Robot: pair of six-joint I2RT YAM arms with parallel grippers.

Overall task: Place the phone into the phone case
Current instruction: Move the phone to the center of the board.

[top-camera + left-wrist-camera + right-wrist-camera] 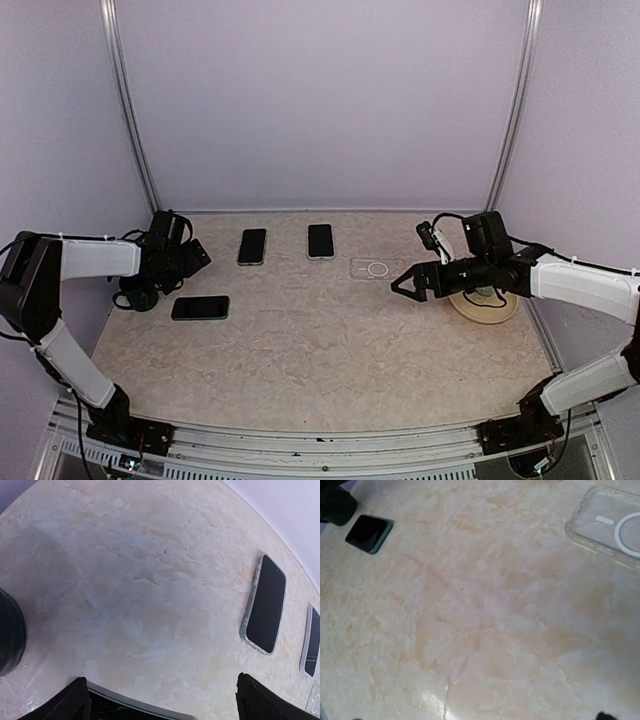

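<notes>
Clear phone case (375, 269) flat on worktop (320, 370), ring side showing. Right claw (405, 285) released, jaws wide, just right of case, not touching. Left of case: nearest phone (320, 241), second phone (252, 246), far phone (200, 308) lying crosswise, all screen-up. Left claw (198, 256) released, between second and far phones. Dark round object (135, 297) past far phone. Tan disc (485, 303) right of case, under right arm.

I see desk (470, 630) smooth, marbled, faint sheen; case (600, 525) clear glossy plastic; phone (200, 308) screen glossy black.
</notes>
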